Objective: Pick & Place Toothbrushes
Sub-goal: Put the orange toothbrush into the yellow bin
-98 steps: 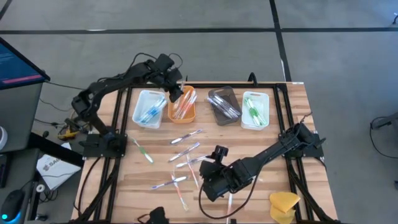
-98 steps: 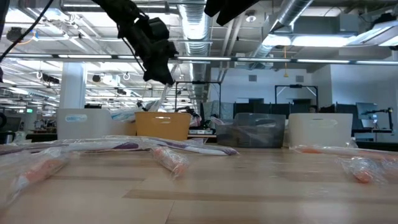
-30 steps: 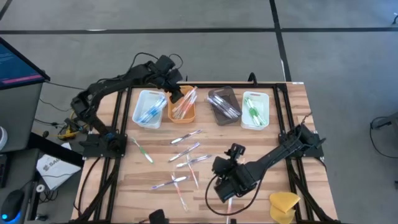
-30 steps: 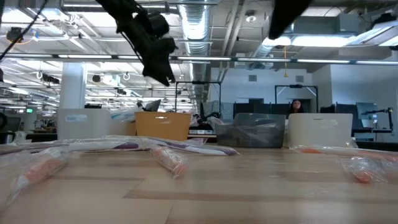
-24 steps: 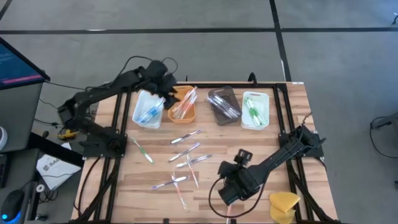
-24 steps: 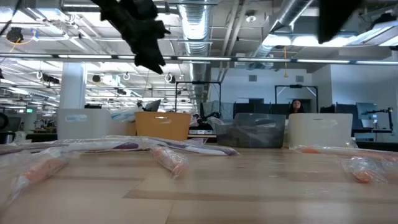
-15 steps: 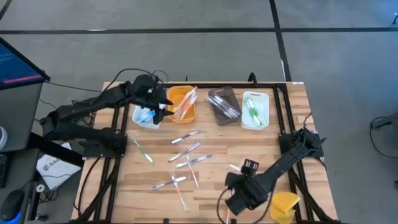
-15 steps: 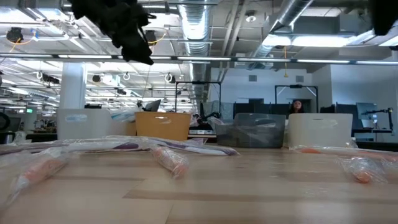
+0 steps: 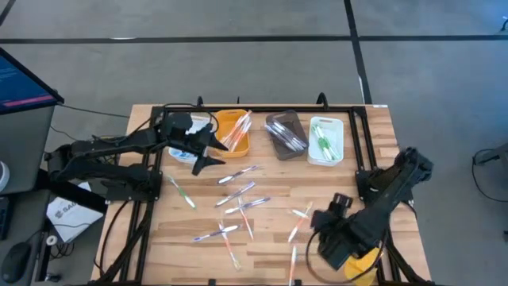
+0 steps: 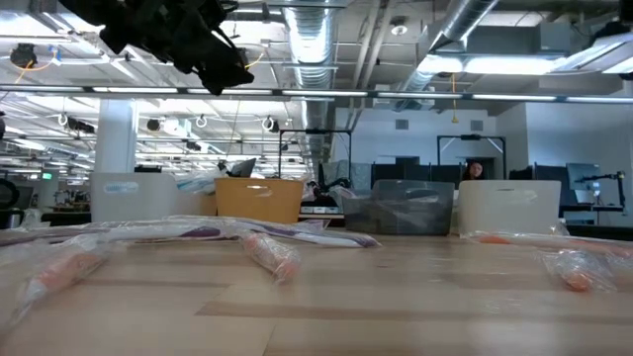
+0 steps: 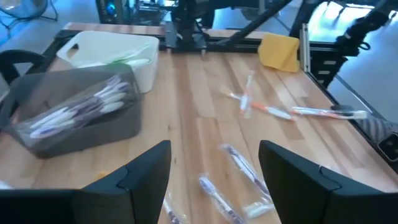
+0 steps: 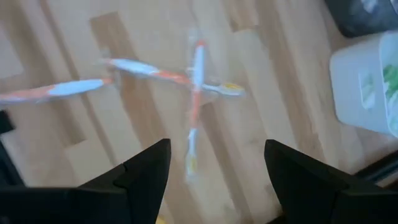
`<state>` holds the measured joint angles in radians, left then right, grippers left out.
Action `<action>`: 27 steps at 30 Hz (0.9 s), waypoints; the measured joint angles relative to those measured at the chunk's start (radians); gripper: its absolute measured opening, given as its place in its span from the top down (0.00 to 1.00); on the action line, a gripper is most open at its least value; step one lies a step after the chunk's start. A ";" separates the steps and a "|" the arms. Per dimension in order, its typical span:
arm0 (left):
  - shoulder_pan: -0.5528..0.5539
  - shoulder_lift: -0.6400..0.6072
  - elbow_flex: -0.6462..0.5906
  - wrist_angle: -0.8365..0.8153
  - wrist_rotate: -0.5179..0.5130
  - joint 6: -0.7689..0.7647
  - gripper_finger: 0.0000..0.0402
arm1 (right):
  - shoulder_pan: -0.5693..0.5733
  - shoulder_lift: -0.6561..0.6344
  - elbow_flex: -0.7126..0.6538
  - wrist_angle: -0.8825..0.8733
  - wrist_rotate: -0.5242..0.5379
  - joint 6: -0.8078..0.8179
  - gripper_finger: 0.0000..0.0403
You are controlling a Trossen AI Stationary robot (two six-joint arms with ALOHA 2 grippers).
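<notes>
Toothbrushes: many lie loose on the wooden surface (image 9: 357,159), a cluster at the middle (image 9: 238,199) and a few orange ones (image 9: 300,214) nearer my right arm; the rest are already sorted by colour in the far row of trays.
Trays: white tray, orange tray (image 9: 232,132), dark tray (image 9: 284,133), white tray (image 9: 325,140); I judge each takes one handle colour.
Left claw (image 9: 202,152): hovers just beside the orange tray, fingers apart, holding nothing.
Right claw (image 12: 211,163): above the crossed orange brushes (image 12: 196,81), fingers wide apart, empty; I think one of them is the next pick.
</notes>
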<state>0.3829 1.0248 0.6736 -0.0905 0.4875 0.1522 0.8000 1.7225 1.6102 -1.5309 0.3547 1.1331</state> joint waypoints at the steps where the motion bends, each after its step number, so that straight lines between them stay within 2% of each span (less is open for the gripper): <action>1: -0.007 0.000 -0.001 0.000 0.000 0.000 0.41 | 0.006 -0.042 -0.056 0.030 0.010 0.018 0.37; 7: -0.040 0.000 -0.002 0.004 0.000 -0.030 0.41 | 0.033 -0.280 -0.432 0.443 0.094 0.067 0.37; 12: -0.065 0.000 -0.002 0.004 0.000 -0.038 0.41 | 0.026 -0.318 -0.650 0.740 0.104 0.007 0.37; 15: -0.083 0.000 -0.003 0.005 0.000 -0.087 0.41 | 0.013 -0.276 -0.691 0.778 0.086 -0.014 0.37; 21: -0.112 0.000 -0.054 0.057 -0.007 -0.135 0.41 | -0.006 -0.176 -0.671 0.779 0.079 -0.036 0.37; 27: -0.114 0.001 -0.089 0.090 -0.007 -0.135 0.41 | -0.020 -0.116 -0.663 0.774 -0.014 -0.010 0.37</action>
<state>0.2691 1.0256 0.5850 -0.0009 0.4801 0.0170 0.7803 1.6061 0.9470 -0.7571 0.3406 1.1229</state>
